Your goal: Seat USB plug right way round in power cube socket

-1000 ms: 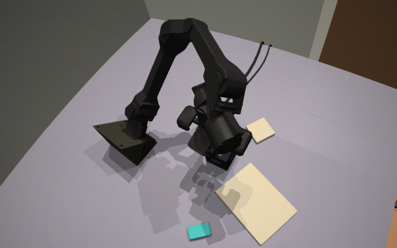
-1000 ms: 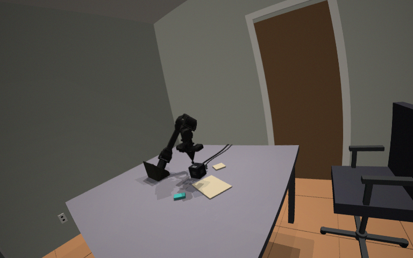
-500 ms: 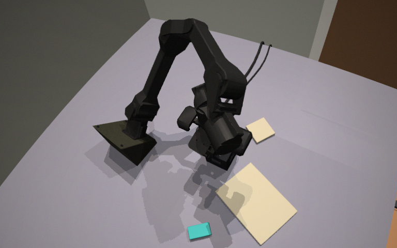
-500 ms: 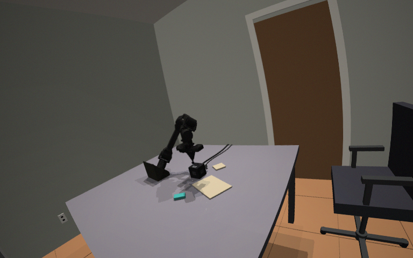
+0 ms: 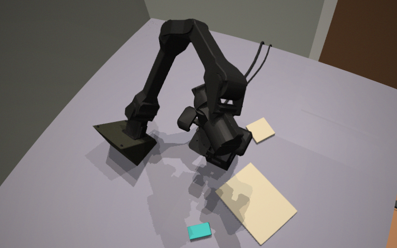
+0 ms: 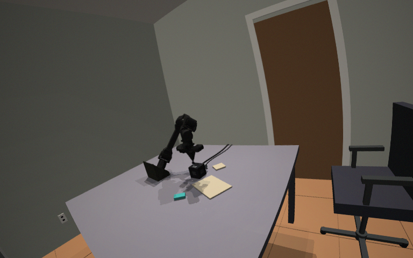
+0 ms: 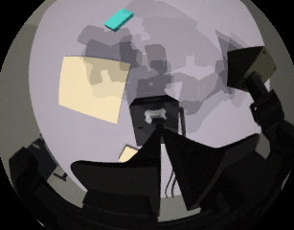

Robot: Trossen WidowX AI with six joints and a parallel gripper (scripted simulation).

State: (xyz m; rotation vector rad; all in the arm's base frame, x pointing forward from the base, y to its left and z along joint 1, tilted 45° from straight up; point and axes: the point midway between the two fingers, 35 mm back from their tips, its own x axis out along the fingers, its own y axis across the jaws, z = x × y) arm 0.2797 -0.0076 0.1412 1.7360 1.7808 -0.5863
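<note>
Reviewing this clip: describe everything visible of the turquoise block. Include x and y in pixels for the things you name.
The turquoise block (image 5: 199, 231) (image 6: 179, 196) (image 7: 119, 19) is a small, flat, rectangular piece, plain and matte, perhaps plastic. It lies flat on the table, apart from the larger cream sheet (image 5: 263, 208) (image 6: 212, 186) (image 7: 89, 91). Nothing but the table touches it. No markings or separate parts can be made out.

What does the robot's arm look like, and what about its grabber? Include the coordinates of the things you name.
The arm (image 5: 208, 50) (image 6: 172, 140) is black, with chunky, rounded joints and straight parts between them. Its gripper (image 7: 161, 133) is dark too, with two fingers that are wide at the back and narrow to pointy tips, like beaks.
</note>
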